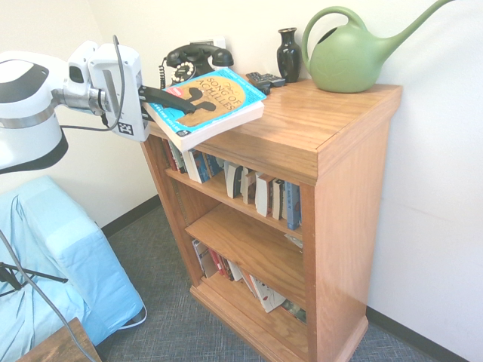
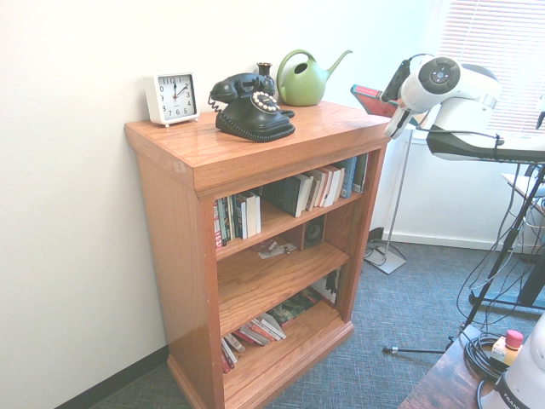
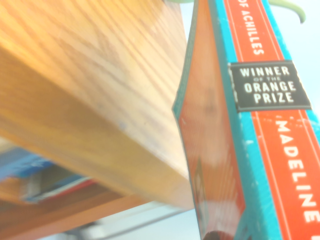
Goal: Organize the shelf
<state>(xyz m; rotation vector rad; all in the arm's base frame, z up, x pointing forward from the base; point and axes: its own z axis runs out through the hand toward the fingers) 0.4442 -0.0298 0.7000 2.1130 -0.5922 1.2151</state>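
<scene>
Shelf (image 1: 332, 143) is standing in the room corner, three tiers below a thick flat top. The hand (image 1: 175, 100) is gripping a paperback (image 1: 207, 105) (teal and orange cover, "The Song of Achilles") by its near edge, one dark finger lying across the cover and, I judge, the other under it. The book is being held level or slightly tilted, its far part hanging over the top's corner edge; whether it is touching the wood I cannot tell. The wrist view is showing the spine (image 3: 270, 100) close against the top board's edge (image 3: 95, 115), so clearance is small.

Along the back of the top: a black rotary telephone (image 2: 251, 106), a dark vase (image 1: 288, 54), a green watering can (image 1: 351, 54), a white alarm clock (image 2: 173, 97) at the far end. A small dark object (image 1: 266, 78) is lying near the vase; I cannot identify it.

The upper tier is holding upright books (image 1: 264, 192) with gaps in the row; the lowest tier's books are leaning.

Judgement: the edge grip is leaving most of the book free, which suits sliding it flat onto a surface or turning it upright for a gap in the row.
</scene>
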